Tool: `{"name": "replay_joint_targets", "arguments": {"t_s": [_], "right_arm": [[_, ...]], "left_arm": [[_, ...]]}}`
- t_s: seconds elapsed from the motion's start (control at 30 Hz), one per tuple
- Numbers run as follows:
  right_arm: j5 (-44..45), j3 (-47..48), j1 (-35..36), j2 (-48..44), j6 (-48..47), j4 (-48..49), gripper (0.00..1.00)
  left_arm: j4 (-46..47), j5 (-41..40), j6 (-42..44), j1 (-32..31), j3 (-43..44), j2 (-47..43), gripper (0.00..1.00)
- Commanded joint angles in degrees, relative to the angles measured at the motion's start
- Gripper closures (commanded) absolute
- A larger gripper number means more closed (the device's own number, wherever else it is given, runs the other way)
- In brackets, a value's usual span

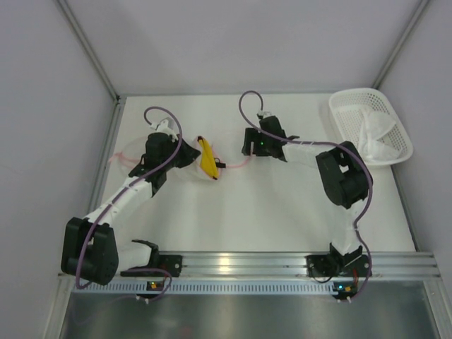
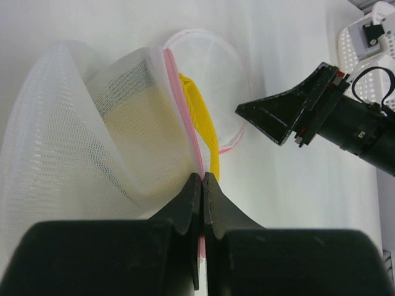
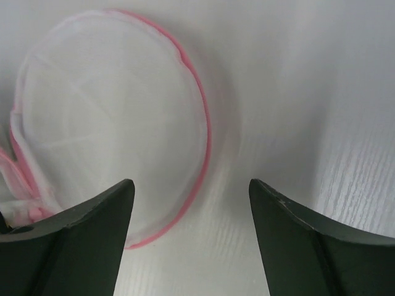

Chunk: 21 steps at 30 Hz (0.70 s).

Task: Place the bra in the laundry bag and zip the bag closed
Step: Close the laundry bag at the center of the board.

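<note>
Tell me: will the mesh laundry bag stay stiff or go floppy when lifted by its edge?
Probably floppy: the laundry bag folds where the left gripper pinches it. Likely light, since it is thin and see-through. The pink rim holds a curve, so perhaps springy.

Top view: high behind the arm bases (image 1: 337,265), looking down on the whole table (image 1: 282,212). Left wrist view: close and low, facing across the bag (image 2: 68,160) past the left gripper (image 2: 202,182). Right wrist view: close, facing down. All three share the bag.
</note>
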Motion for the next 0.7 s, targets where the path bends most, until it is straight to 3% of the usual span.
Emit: {"name": "replay_joint_targets", "arguments": {"t_s": [0.0, 0.13, 0.23, 0.27, 0.33, 0.37, 0.4, 0.53, 0.67], "right_arm": [[1.9, 4.2, 0.4, 2.3, 0.8, -0.2, 0.25], [2.0, 5.3, 0.3, 5.0, 1.3, 1.9, 0.35], [0.8, 5.5, 0.3, 5.6, 2.6, 4.8, 0.53], [-0.1, 5.7, 0.4, 6.0, 3.0, 5.9, 0.64], [-0.8, 6.5, 0.4, 6.2, 3.4, 6.0, 0.76], [-0.8, 6.7, 0.5, 6.1, 3.2, 5.7, 0.92], [-0.7, 7.3, 0.4, 5.8, 2.4, 4.9, 1.0], [4.7, 8.0, 0.4, 0.1, -2.3, 1.0, 1.0], [12.6, 7.7, -0.1, -13.0, -8.1, -3.7, 1.0]], "left_arm": [[3.6, 0.8, 1.5, 0.4, -0.4, -1.7, 1.0], [3.6, 1.2, 1.6, 0.5, 0.0, -1.4, 1.0], [3.6, 1.7, 1.4, 0.5, 0.0, -1.1, 1.0], [3.6, 1.6, 1.5, 0.6, 0.0, -1.1, 1.0], [3.6, 1.4, 1.6, 0.6, 0.0, -1.1, 1.0], [3.5, 1.5, 1.7, 0.6, 0.1, -1.2, 1.0], [3.4, 1.5, 1.8, 0.6, 0.1, -1.3, 1.0], [2.4, 1.9, 1.5, 0.8, 1.2, -1.2, 1.0], [1.9, 4.4, -1.1, 0.8, 3.8, -0.8, 1.0]]}}
